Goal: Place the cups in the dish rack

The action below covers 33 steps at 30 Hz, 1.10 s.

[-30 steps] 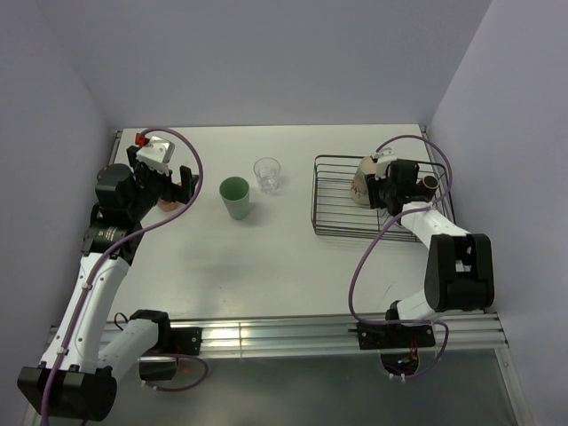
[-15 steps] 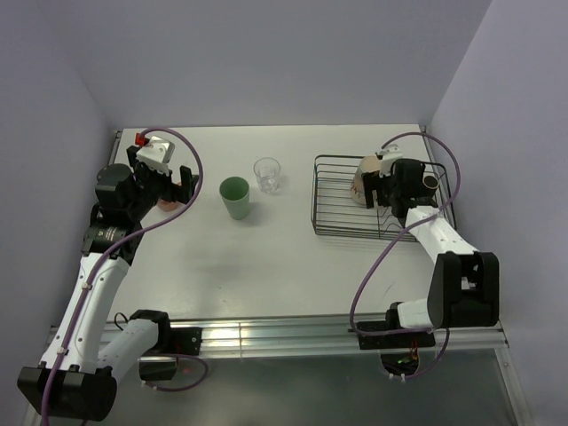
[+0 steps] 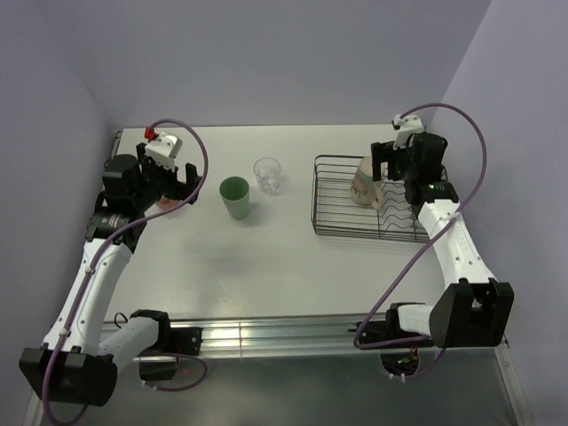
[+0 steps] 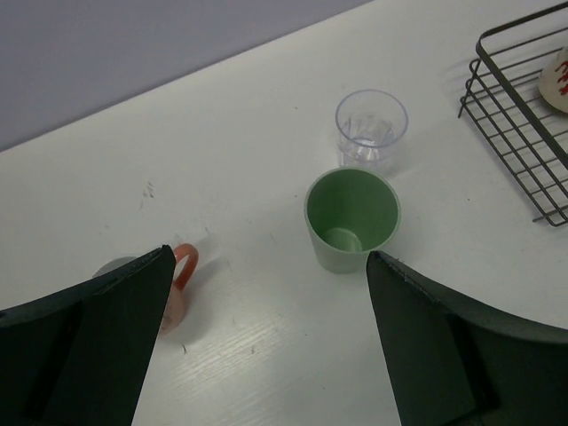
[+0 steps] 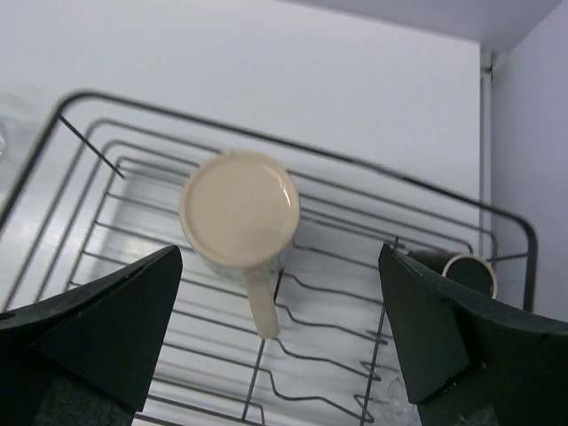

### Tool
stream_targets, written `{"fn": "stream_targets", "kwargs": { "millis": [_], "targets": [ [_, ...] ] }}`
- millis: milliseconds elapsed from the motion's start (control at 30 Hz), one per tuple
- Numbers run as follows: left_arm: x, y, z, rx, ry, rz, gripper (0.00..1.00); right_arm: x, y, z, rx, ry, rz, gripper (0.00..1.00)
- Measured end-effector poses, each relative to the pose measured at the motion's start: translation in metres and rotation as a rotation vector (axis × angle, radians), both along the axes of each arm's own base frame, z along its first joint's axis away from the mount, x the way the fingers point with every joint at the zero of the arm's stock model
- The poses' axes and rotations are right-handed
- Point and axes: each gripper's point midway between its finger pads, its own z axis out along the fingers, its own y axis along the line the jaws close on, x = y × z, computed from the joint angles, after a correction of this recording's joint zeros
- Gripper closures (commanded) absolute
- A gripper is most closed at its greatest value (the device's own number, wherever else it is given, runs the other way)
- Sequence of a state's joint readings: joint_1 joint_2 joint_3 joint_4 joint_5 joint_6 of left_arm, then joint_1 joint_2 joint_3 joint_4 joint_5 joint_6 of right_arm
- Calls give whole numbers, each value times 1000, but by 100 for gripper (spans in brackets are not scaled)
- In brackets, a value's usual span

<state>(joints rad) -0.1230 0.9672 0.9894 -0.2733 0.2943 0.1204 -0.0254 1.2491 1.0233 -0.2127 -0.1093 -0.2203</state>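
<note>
Looked down on a white table (image 3: 284,257) closed in by pale lilac walls (image 3: 266,62) at the back and both sides, with a metal rail (image 3: 293,333) along the near edge. Found the black wire dish rack (image 3: 335,213) at the right of the table. Noted the green tumbler (image 3: 234,197) and a clear glass (image 3: 267,175) upright to the left of the rack, near each other but not touching. Spotted the cream patterned mug (image 5: 240,209) inside the rack, toward its far side and left of the wavy dividers (image 5: 328,355), with a flat cream face turned up; could not tell whether base or mouth.

Made out the small dark brown cup (image 5: 468,271) in the rack's far right corner from the right wrist only; lost it behind the right arm (image 3: 453,248) in the top view. Saw just the handle and a sliver of the pinkish mug (image 4: 180,275) at the table's left, behind a finger of the left pincer (image 4: 268,257); could not tell whether touching.

Found the left pincer spread wide above the table, gripping nothing. Found the right pincer (image 5: 280,253) spread just as wide, empty, hovering over the cream mug.
</note>
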Motion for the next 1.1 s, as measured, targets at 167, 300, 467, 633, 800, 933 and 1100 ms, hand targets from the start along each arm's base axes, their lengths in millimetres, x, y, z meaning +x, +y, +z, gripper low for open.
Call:
{"fn": "stream_targets", "kwargs": {
  "millis": [167,300,467,633,800,933,1100],
  "targets": [
    [12,-7,-16,3,106,-32,1,6,6,51,38,-83,14,0],
    [21,-8,-26,11,180,-32,2,7,12,73,72,-99,30,0],
    [27,-15,-35,31,270,-69,7,6,19,69,99,-62,51,0],
    [27,-45,-54,86,366,-147,7,4,25,53,110,-1,63,0],
    [30,-72,-87,150,495,-195,14,1,27,49,125,20,62,0],
    [48,-73,-109,169,579,-145,17,0,28,47,134,27,64,0],
    [58,-68,-120,190,620,-88,18,-3,30,41,142,45,71,0]
  ]
}}
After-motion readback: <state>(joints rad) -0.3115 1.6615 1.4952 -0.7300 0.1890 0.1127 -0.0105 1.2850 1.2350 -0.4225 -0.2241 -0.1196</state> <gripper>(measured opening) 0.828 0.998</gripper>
